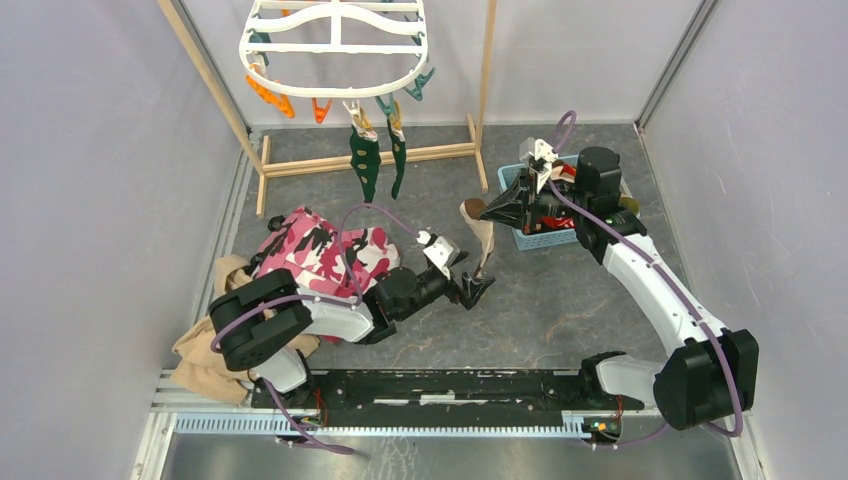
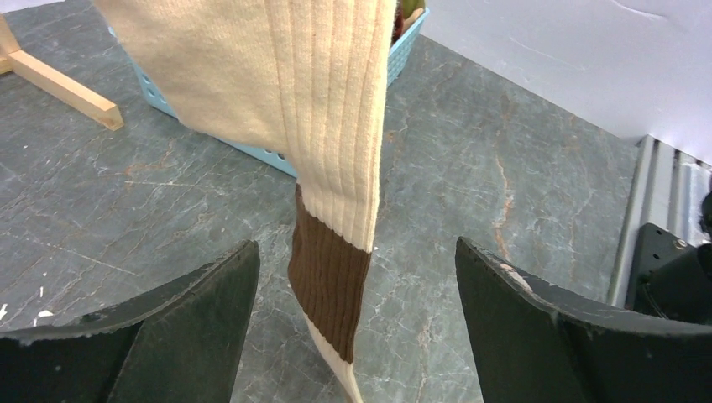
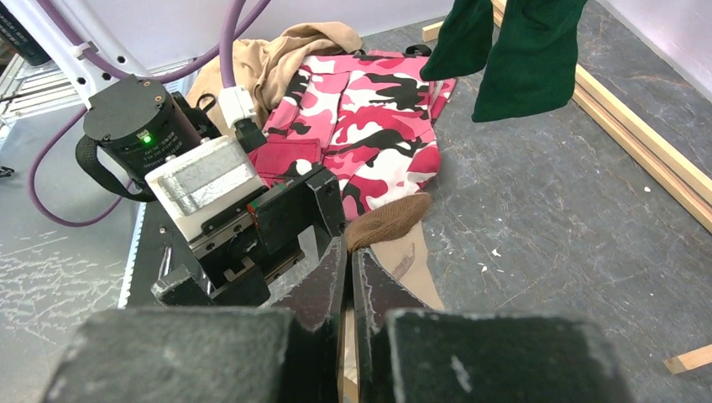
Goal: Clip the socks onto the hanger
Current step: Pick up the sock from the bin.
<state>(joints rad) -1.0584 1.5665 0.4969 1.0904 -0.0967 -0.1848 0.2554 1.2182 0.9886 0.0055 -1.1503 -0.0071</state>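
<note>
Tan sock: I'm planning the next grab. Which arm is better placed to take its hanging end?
Left. The left gripper, open, straddles the hanging brown-banded end of the sock; the right gripper is shut on its top.

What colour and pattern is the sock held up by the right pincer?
The sock is ribbed cream with a brown band; clearest in the left wrist view.

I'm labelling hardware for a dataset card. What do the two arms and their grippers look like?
The left arm and right arm have white shells with black joint housings. A purple cable runs along each. The left gripper and right gripper have black, wedge-shaped fingers. A green light glows on the left wrist.
</note>
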